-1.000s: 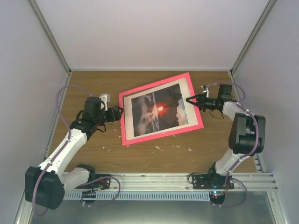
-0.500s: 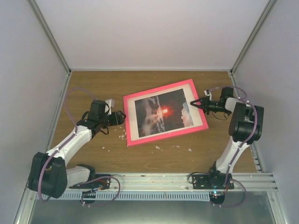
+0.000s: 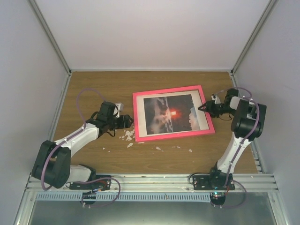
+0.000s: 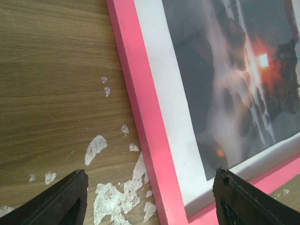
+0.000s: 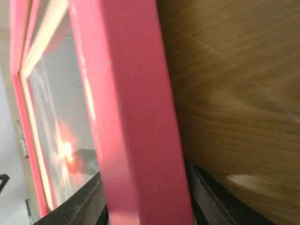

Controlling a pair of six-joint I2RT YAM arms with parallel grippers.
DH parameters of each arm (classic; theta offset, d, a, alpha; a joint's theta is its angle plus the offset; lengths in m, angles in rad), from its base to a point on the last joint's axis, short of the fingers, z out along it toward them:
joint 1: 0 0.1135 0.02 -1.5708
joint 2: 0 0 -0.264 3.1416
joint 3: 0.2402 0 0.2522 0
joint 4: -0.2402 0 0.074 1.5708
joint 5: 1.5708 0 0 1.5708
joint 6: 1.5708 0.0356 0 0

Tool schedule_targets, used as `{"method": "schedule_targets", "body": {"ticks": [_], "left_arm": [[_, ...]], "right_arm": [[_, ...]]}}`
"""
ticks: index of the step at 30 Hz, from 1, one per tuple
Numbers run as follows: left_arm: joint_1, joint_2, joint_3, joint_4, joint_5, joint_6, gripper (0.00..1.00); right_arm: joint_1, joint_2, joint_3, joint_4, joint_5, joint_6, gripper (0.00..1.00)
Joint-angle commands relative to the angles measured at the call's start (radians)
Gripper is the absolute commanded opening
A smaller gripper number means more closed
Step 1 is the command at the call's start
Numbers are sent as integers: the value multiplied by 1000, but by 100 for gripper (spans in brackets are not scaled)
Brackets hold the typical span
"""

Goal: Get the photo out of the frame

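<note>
The pink-red frame (image 3: 173,136) lies face up on the wooden table, with the photo (image 3: 171,114) of cliffs and a red sun showing inside a white mat. My right gripper (image 3: 205,108) is opening around the frame's right edge; in the right wrist view the pink edge (image 5: 136,117) fills the gap between my fingers (image 5: 211,197). My left gripper (image 3: 129,123) is open at the frame's left side near its lower corner. In the left wrist view its fingertips (image 4: 61,201) straddle the pink edge (image 4: 140,108) without touching it, and the photo (image 4: 234,84) shows.
White flakes (image 3: 127,136) lie scattered on the wood by the frame's lower left corner and along its near side; they also show in the left wrist view (image 4: 112,201). Grey walls enclose the table on three sides. A metal rail (image 3: 154,180) runs along the near edge.
The frame has swung clockwise and slid right, and now lies nearly square to the table. Both grippers moved right with it; the right one stayed on its right edge.
</note>
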Motion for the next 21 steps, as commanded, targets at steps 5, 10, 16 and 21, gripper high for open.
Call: {"method": "schedule_targets", "body": {"ticks": [5, 10, 16, 21], "left_arm": [[-11, 84, 108, 46, -81, 24, 76], [-10, 173, 215, 46, -150, 41, 79], [-7, 376, 416, 37, -214, 131, 82], [-6, 548, 618, 25, -237, 266, 85]], "right_arm": [[-18, -99, 8, 15, 307, 27, 61], [11, -245, -86, 67, 383, 115, 70], [51, -461, -308, 131, 476, 221, 74], [94, -640, -478, 133, 494, 281, 76]]}}
